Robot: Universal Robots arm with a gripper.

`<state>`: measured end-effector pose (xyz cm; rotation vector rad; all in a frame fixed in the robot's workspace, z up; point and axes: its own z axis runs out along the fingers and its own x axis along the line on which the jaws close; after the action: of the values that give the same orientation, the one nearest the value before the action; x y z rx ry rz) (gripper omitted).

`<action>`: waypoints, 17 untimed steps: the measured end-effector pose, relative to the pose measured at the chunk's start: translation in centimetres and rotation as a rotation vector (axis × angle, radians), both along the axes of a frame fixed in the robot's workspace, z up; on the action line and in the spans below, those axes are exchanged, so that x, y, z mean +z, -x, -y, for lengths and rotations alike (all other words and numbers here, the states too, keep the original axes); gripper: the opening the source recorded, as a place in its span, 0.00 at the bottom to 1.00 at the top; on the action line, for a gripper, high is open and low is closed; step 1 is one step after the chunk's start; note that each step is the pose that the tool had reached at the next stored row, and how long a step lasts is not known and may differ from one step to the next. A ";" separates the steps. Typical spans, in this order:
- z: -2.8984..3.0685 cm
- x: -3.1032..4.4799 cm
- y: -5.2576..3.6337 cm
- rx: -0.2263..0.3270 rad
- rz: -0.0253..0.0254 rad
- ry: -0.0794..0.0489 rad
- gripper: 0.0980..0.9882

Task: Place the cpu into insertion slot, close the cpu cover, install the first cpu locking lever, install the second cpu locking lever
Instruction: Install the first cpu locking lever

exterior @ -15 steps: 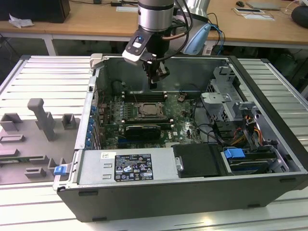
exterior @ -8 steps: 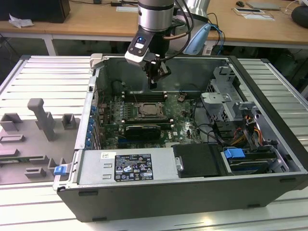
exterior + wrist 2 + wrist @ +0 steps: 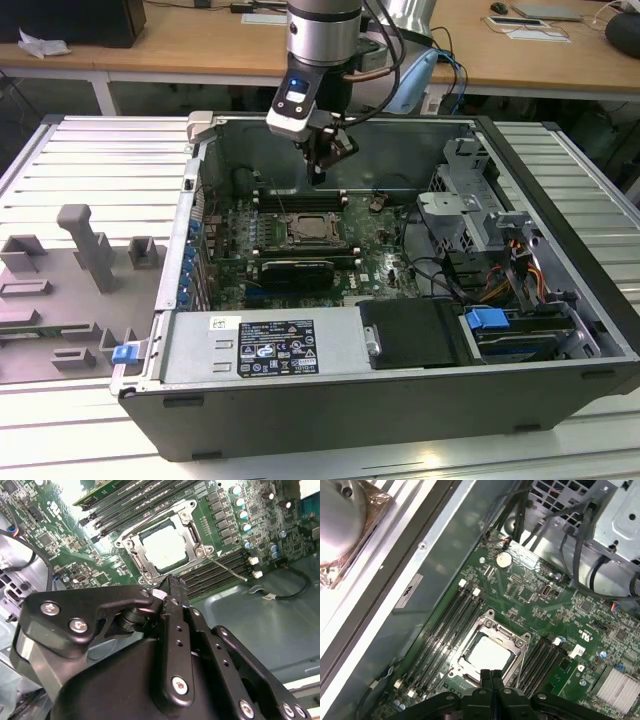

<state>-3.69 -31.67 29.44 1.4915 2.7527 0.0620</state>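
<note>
- Gripper (image 3: 491, 676): in the first wrist view the two black fingertips (image 3: 486, 676) are pressed together with nothing between them. In the second wrist view the gripper (image 3: 171, 581) tip shows just short of the socket's near edge. In the exterior view the gripper (image 3: 320, 172) hangs above the rear of the motherboard, clear of the board surface.
- Cpu (image 3: 489, 655): seated in the insertion slot (image 3: 463, 666), pale silver top facing up. In the second wrist view the cpu (image 3: 166, 548) shows through the central window of the frame.
- Cpu cover (image 3: 189, 521): folded flat over the socket, its silver frame surrounding the chip on all sides. In the first wrist view the cpu cover (image 3: 502, 632) lies likewise.
- Locking lever (image 3: 227, 568): a thin wire rod runs from one corner of the socket across the memory slots (image 3: 220, 567); whether it is latched cannot be determined.
- Memory slots (image 3: 442, 625): long black rows flank the socket on two opposite sides.
- Computer case (image 3: 400, 410): open, lying on its side on a slatted metal table (image 3: 100, 150); the insertion slot (image 3: 313, 231) sits mid-board.
- Grey fixture blocks (image 3: 88, 245): on the table at the exterior view's left, right beside the case.
</note>
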 end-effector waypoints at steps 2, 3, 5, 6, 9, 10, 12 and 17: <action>0.00 0.00 0.00 0.021 0.0000 0.000 0.01; 0.00 0.00 0.00 0.034 0.0001 0.000 0.01; 0.00 0.00 0.00 0.054 0.0000 0.000 0.01; 0.00 0.00 0.00 0.073 0.0000 0.000 0.01; 0.00 0.00 0.00 0.103 0.0001 0.000 0.01; 0.00 0.00 0.00 0.109 0.0000 0.000 0.01; 0.00 0.00 0.00 0.131 0.0001 0.000 0.01; 0.00 0.00 0.00 0.177 0.0001 0.000 0.01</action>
<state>-3.69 -31.67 29.44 1.2432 2.8772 0.0633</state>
